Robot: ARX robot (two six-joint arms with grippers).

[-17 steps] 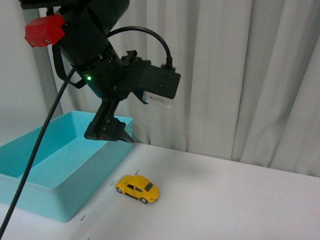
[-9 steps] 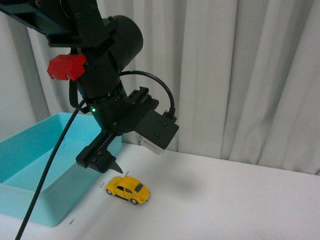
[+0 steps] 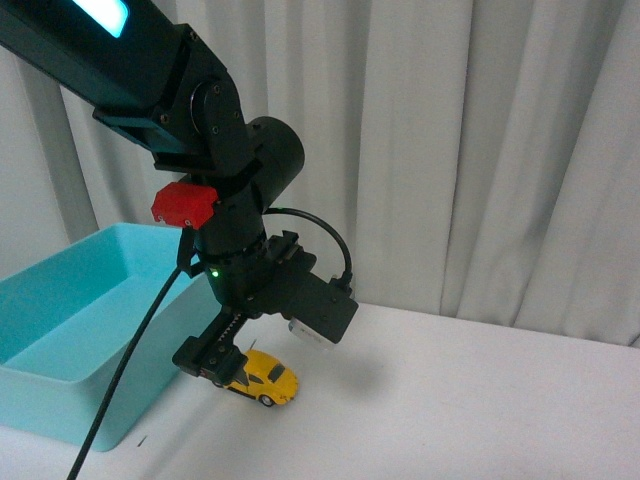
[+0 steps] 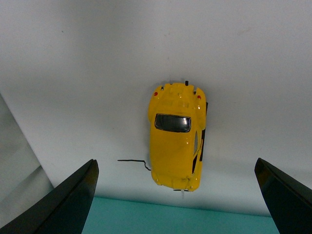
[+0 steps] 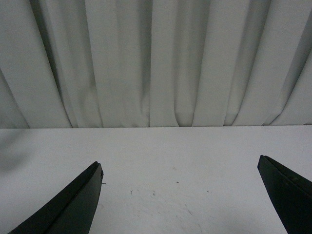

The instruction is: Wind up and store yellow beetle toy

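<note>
The yellow beetle toy (image 3: 265, 379) stands on the white table beside the teal bin; its near end is hidden behind my left arm. In the left wrist view the yellow beetle toy (image 4: 176, 136) shows from above, lying lengthwise between the two black fingers. My left gripper (image 3: 212, 365) hangs just over the toy, open, touching nothing. The left gripper (image 4: 175, 195) has its fingers wide apart on either side of the car. My right gripper (image 5: 180, 195) is open over bare table, holding nothing; it is out of the front view.
A teal bin (image 3: 60, 330) stands at the left on the table, its wall (image 4: 170, 219) close to one end of the car. White curtains (image 3: 480, 150) hang behind the table. A thin dark thread (image 4: 134, 162) lies by the car.
My left arm has come down and toward the toy, from above the bin's corner to just over the car. The front view has shifted. The toy stays put.
</note>
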